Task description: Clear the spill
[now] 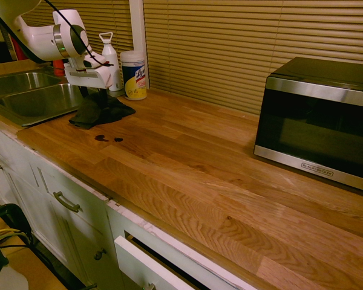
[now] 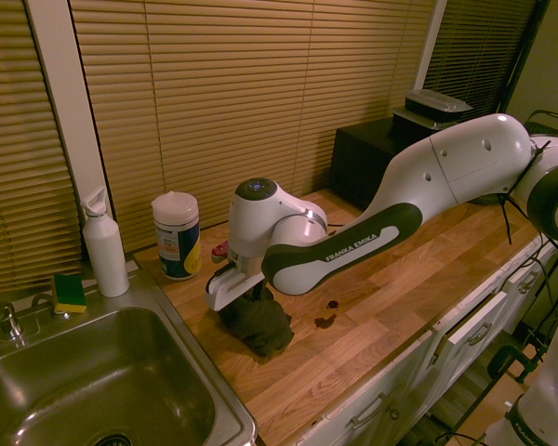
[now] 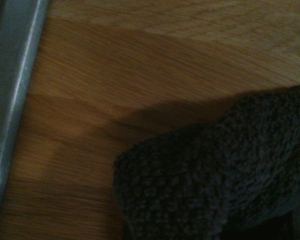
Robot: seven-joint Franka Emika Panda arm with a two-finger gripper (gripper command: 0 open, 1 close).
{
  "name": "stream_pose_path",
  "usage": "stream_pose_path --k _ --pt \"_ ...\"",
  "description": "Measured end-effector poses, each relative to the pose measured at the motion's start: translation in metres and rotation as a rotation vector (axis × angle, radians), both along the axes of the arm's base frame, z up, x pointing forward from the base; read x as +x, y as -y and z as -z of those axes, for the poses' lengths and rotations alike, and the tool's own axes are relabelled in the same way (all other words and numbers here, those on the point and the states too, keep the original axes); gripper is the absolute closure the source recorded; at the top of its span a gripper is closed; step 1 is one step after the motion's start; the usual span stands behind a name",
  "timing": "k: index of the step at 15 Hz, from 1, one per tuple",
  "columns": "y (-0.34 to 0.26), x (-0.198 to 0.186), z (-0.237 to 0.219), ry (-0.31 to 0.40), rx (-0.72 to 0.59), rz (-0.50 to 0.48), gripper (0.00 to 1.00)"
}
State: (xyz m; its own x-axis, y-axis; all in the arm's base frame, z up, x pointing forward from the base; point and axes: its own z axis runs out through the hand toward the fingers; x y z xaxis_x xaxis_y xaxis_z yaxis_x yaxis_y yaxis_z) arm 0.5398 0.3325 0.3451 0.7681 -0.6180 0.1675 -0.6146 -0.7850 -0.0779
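In the first exterior view, left to right: the brushed-metal sink [image 1: 39,99] has two rounded rectangular basins. The cloth [image 1: 101,113] is dark, crumpled and, in the wrist view, coarsely knitted. The gripper [image 1: 93,92] is directly above the cloth, its lower end hidden in dark folds; it is open. The bottle [image 1: 111,63] is smooth, white and tapered, with a loop top. The spill [image 1: 101,138] consists of two small, dark, irregular blotches beside the cloth, on the wood-strip counter [image 1: 187,169]. The tub [image 1: 134,75] is cylindrical, its blue-and-yellow label apparently reading "Lysol". The microwave [image 1: 320,121] is a black box with metallic bands, marked "BLACK+DECKER". In the second exterior view, the arm [image 2: 353,246] reads "FRANKA EMIKA".
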Motion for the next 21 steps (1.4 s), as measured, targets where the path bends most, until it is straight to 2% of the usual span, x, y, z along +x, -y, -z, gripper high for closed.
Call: stream_pose_path --k 9,14,21 --pt "0.011 0.006 0.002 -0.019 0.008 0.008 1.0" --pt "0.027 0.008 0.0 -0.07 0.006 0.012 1.0" --pt "0.072 -0.011 0.001 -0.102 -0.022 0.061 1.0"
